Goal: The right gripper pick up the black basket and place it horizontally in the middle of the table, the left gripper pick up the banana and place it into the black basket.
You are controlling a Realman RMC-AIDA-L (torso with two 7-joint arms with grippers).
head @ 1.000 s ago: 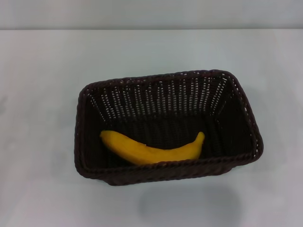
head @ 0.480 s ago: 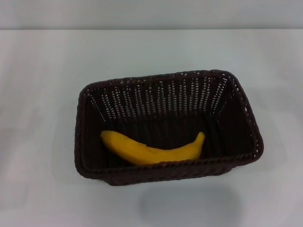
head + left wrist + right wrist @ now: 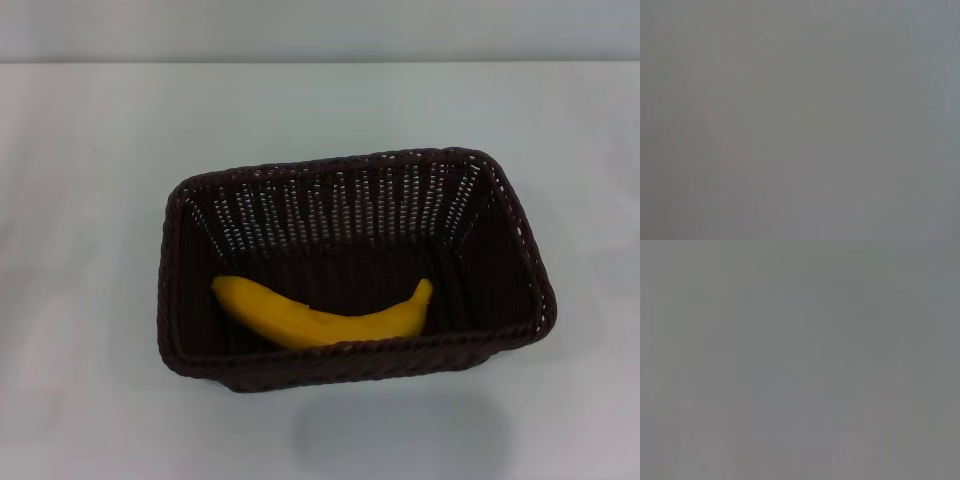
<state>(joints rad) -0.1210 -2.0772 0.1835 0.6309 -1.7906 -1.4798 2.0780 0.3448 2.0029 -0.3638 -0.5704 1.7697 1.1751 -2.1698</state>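
Note:
The black basket [image 3: 520, 240] stands on the white table [image 3: 90, 180] near the middle of the head view, its long side running left to right. The yellow banana [image 3: 320, 315] lies inside it along the near wall, curved, with its ends pointing up and away. Neither the left gripper nor the right gripper shows in any view. Both wrist views show only a plain grey surface.
The table's far edge meets a pale wall at the top of the head view. A faint shadow lies on the table in front of the basket.

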